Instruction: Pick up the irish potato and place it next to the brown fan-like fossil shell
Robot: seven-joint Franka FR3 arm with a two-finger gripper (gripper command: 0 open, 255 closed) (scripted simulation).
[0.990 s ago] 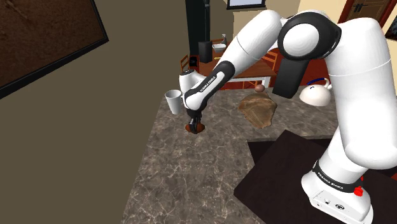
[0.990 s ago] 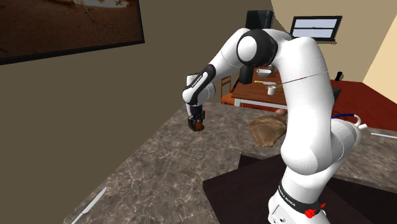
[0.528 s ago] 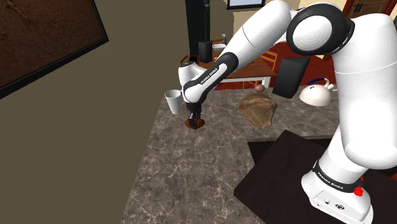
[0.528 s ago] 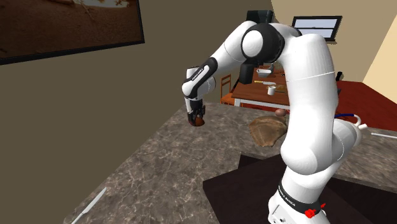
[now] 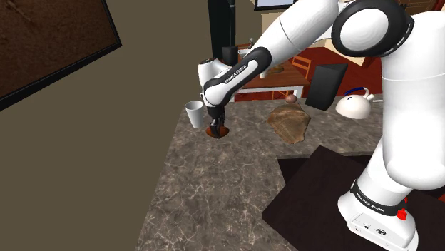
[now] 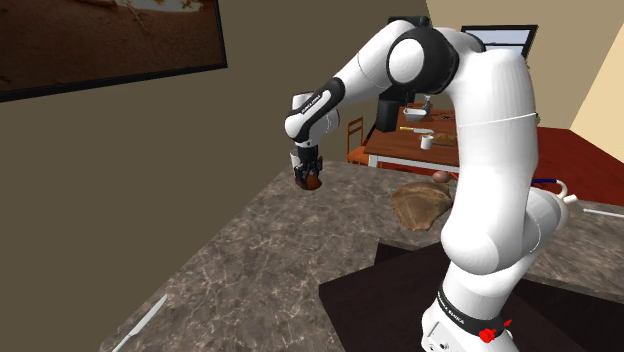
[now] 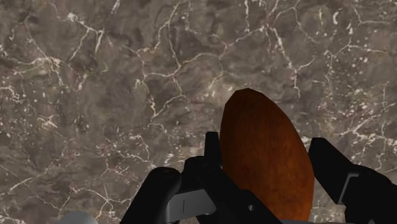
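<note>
End effector clenched on the irish potato. In the wrist view the black fingers clasp both of its sides. The potato is reddish-brown and oval, with its long axis along the fingers and its tip sticking out past them. It looks held clear of the counter, end effector pointing down.

In the shoulder view a white cup stands just left of the end effector, close to the wall. The brown fan-like fossil shell lies on the counter well apart from the potato, toward the shoulder view's right. A small brown round object sits just behind it.

Counter surface is dark brown marble with white veins. A thin white utensil lies near its edge at the second exterior view's lower left. The stand is a dark box on the counter.

Room: the olive-brown wall runs along the counter and carries a dark-framed brown picture. A wooden table with small items stands behind the counter. There is a white kettle at the shoulder view's right and a monitor in the back.
</note>
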